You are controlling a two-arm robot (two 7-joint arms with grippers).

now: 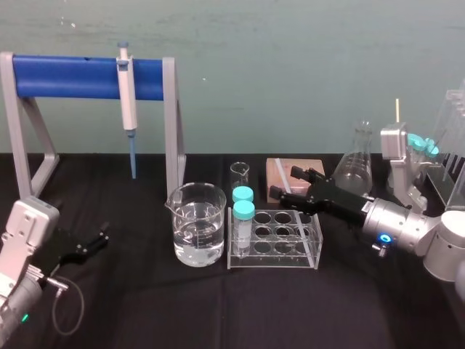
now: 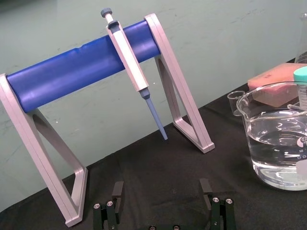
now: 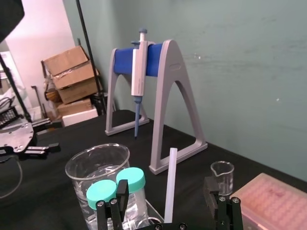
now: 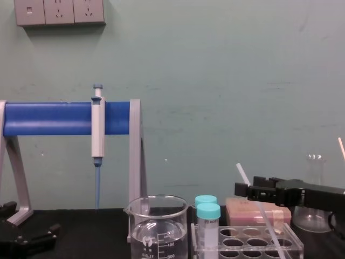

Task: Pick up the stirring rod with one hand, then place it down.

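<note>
While my right gripper (image 1: 283, 182), jaws wide, straddles the stirring rod (image 3: 170, 182) leaning in the rack (image 1: 317, 251) toward 11 o'clock, apparently untouched, I should centre before closing gently; left gripper (image 1: 93, 242) parked, spread, at 8 o'clock.

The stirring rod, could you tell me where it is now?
The stirring rod leans in the clear tube rack, right of centre in the head view, inside the open right claw.

Right arm (image 1: 407, 229): silver, reaching in from the right of the rack (image 1: 276, 260), wrist about level.
Right gripper (image 1: 285, 182): black, above the rack's far edge, fingers apart.
Left arm (image 1: 25, 251): well left of the rack.
Left gripper (image 1: 100, 238): low, fingers apart.
</note>
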